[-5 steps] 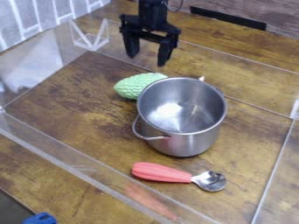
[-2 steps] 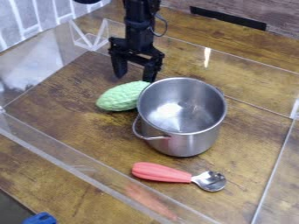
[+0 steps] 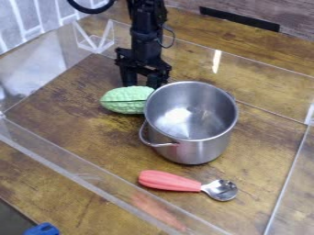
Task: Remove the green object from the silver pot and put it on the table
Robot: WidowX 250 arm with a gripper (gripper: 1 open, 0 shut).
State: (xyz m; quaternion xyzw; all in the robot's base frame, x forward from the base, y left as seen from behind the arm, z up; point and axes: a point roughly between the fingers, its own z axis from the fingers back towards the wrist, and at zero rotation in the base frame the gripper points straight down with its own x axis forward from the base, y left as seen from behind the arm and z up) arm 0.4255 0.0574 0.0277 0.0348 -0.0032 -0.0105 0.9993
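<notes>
- Hanging from the top of the view, the black gripper (image 3: pixel 142 73) points straight down over the far side of the table (image 3: pixel 73 115), with its arm running up out of frame.
- Its two dark fingers (image 3: pixel 128 70) stand a little apart, close to one another; whether they press anything cannot be told from this angle.
- The fingertips sit just behind the green object (image 3: pixel 127 98), near its upper edge, and contact between them is not clear.
- The green object is a light-green, knobbly oval lying on its side on the wood planks, outside the silver pot (image 3: pixel 190 120).
- It lies just to the left of the pot, its right end very close to or touching the pot's wall.
- The silver pot stands upright near the middle of the table, its shiny inside bare and catching reflections, with a small handle visible on the near-left side.
- A red-handled spoon (image 3: pixel 186 184) lies flat on the planks in front of the pot, well apart from it, its small silver bowl pointing to the right.
- Clear acrylic walls (image 3: pixel 50 55) edge the table on the left, the near side and the right.
- A small blue object (image 3: pixel 42 229) shows at the bottom left corner, outside the near wall.
</notes>
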